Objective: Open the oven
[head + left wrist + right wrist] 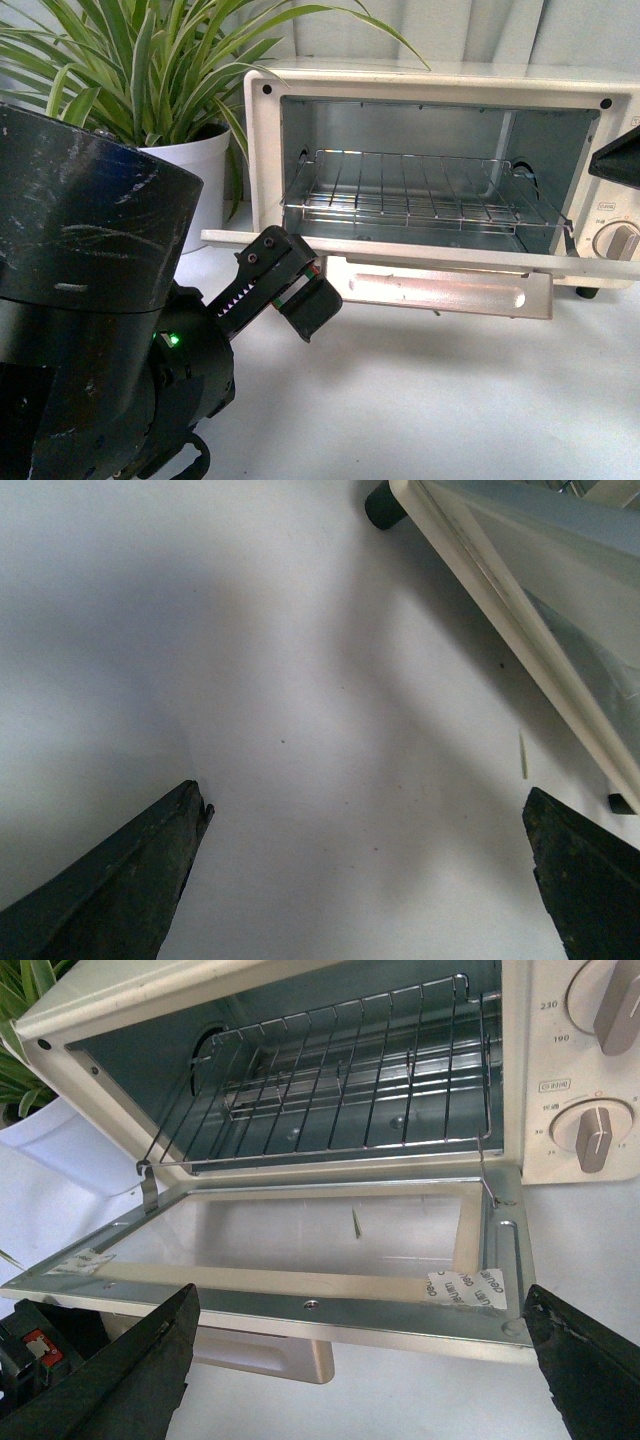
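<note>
Left tool (jaws wide) hovers beside the open oven.

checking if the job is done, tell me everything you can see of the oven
The oven is a cream-white box, seemingly painted metal, standing on black feet on a white table beside a potted plant. Its glass-window door hangs mostly open, still short of level, bar handle underneath. A bare wire rack sits inside, hooked to the door; two round knobs are on its right.

The left gripper and right gripper hold fingers spread wide.
</note>
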`<state>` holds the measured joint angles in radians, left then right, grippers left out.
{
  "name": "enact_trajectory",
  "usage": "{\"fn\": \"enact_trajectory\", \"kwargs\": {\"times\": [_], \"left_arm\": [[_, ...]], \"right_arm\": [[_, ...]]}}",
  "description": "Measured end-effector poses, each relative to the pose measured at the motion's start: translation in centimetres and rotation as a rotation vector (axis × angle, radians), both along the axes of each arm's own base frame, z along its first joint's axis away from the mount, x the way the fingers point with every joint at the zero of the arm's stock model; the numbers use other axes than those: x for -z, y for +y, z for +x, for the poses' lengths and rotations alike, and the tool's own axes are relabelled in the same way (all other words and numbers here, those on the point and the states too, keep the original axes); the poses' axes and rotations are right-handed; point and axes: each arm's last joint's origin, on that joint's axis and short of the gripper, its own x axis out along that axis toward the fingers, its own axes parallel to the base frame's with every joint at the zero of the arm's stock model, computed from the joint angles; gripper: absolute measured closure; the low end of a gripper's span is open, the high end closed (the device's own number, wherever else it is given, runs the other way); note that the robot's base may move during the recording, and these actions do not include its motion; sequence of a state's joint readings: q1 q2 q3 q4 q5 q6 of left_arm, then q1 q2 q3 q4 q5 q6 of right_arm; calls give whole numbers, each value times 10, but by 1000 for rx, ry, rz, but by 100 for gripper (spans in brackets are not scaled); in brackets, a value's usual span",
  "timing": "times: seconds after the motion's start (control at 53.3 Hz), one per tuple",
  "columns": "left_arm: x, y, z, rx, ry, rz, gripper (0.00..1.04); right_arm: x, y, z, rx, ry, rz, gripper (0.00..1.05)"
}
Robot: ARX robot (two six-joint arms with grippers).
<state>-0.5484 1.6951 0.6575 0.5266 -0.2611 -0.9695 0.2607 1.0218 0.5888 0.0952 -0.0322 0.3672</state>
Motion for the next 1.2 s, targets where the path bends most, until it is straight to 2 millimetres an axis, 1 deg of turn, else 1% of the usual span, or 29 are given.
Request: {"fn": "enact_trajectory", "kwargs": {"times": [0.112, 0.244, 0.375, 0.506, 0.713, 0.769, 0.956, 1.125, 1.2], "left_arm": [[2, 1, -2, 15, -11, 69, 7], [4, 4, -6, 43, -25, 188, 7], [7, 4, -11, 67, -46, 319, 7], [9, 4, -13, 80, -60, 408, 7], [11, 1, -17, 119, -62, 569, 7], [12, 0, -20, 143, -60, 640, 7], [12, -5, -23, 192, -69, 796, 7], [10, -9, -25, 237, -86, 891, 7], [6, -10, -27, 263, -104, 896, 7]], "right_arm": [[4, -2, 0, 3, 10, -1, 9], [8, -4, -1, 2, 21, 0, 9], [16, -5, -3, -4, 41, -2, 9], [20, -5, -4, -7, 52, -2, 9], [26, -5, -5, -15, 70, -7, 9], [28, -5, -6, -19, 78, -8, 9], [31, -5, -5, -32, 84, -17, 9], [32, -4, -5, -47, 87, -24, 9], [33, -4, -6, -56, 93, -25, 9]]}}
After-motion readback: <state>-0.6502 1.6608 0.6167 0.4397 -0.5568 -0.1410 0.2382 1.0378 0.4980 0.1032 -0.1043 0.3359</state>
